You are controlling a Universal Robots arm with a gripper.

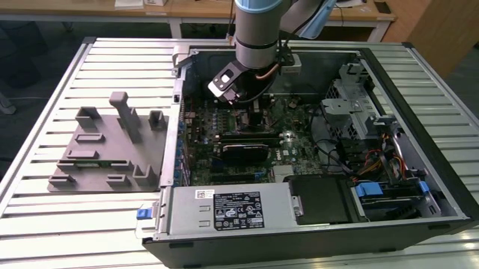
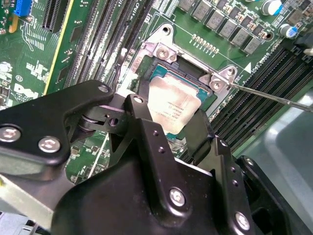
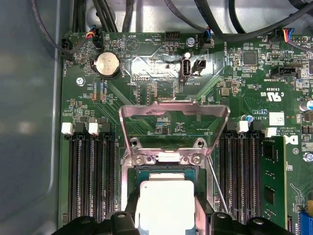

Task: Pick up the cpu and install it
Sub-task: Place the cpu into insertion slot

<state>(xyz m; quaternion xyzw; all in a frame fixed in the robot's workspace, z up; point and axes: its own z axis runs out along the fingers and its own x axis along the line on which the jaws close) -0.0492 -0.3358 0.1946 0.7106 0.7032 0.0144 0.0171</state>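
Observation:
The cpu (image 2: 172,104), a flat square chip with a shiny silver top, lies in or just above the open motherboard socket (image 2: 161,73); I cannot tell whether it is seated. My gripper (image 2: 168,120) stands over it, with one black finger against each of two opposite sides, shut on the chip. In the first wrist view the cpu (image 3: 166,203) sits between the fingertips (image 3: 124,223), and the socket's metal load plate (image 3: 173,115) is folded open beyond it. In the exterior view the gripper (image 1: 250,109) reaches down into the open computer case (image 1: 419,185).
Memory slots (image 3: 90,181) run along both sides of the socket, and a thin metal lever (image 2: 274,98) sticks out beside it. A grey fixture block (image 1: 109,148) rests on the slatted table at the exterior view's left. Power supply (image 1: 228,207) and drive cage (image 1: 359,112) crowd the case.

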